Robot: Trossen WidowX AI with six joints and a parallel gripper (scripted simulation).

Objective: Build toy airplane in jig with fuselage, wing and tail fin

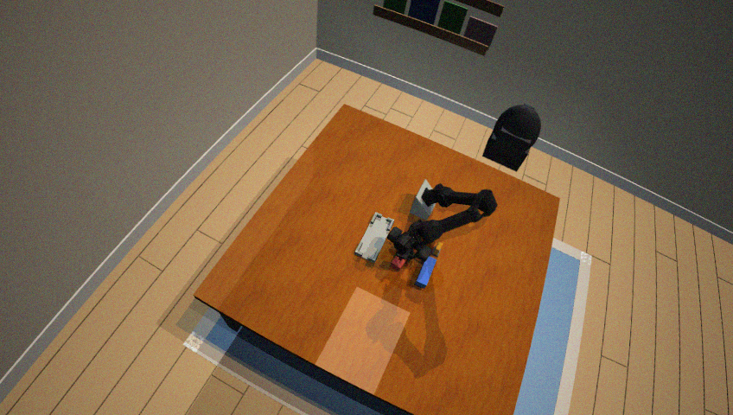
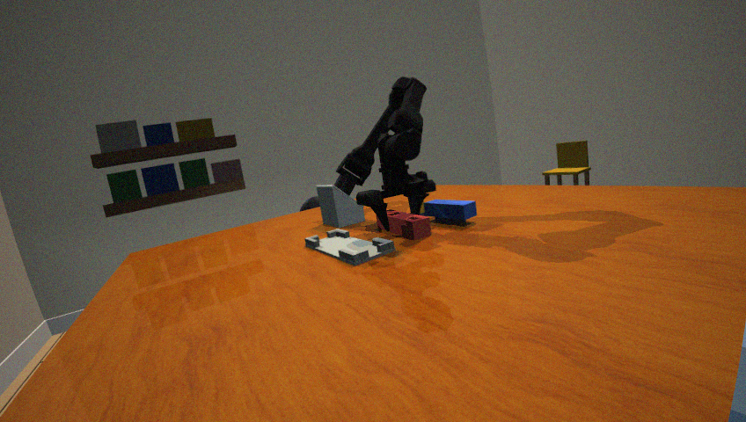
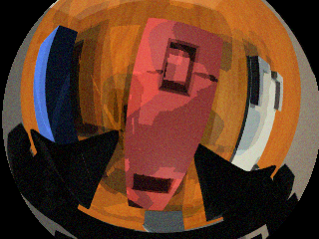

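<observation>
Wood-grained orange-brown tabletop (image 1: 288,215) (image 2: 261,334), grey walls behind. Empty pale-grey rectangular jig with raised corner blocks (image 1: 373,239) (image 2: 345,245) (image 3: 259,124) lies flat; the corners presumably trap the fuselage and stop it sliding.

Red block-shaped fuselage with two rectangular sockets (image 1: 398,262) (image 2: 413,225) (image 3: 166,119) rests beside the jig, outside it, sockets up. That pose suits later fitting: tabs could drop in from above without turning the part over.

End effector, black, two-fingered (image 1: 404,252) (image 2: 402,219) (image 3: 159,141): released, pointing down, fingers spread on either side of the fuselage, visible gaps in the wrist view. Nothing grasped. Straddling the long sides, nearer the small-socket end than the large, leaves both sockets uncovered. Inference: step in hand is picking up the fuselage, assembly barely begun.

Blue block-shaped wing (image 1: 425,272) (image 2: 449,210) (image 3: 50,90) sits on the fuselage's other side from the jig; its underside stands off the wood, likely on its tab. Small yellow tail fin (image 1: 439,246) beside it, partly hidden by the arm.

Next: close evenly, lift level. Risk: off-centre grip could tilt the fuselage and catch a corner block.
</observation>
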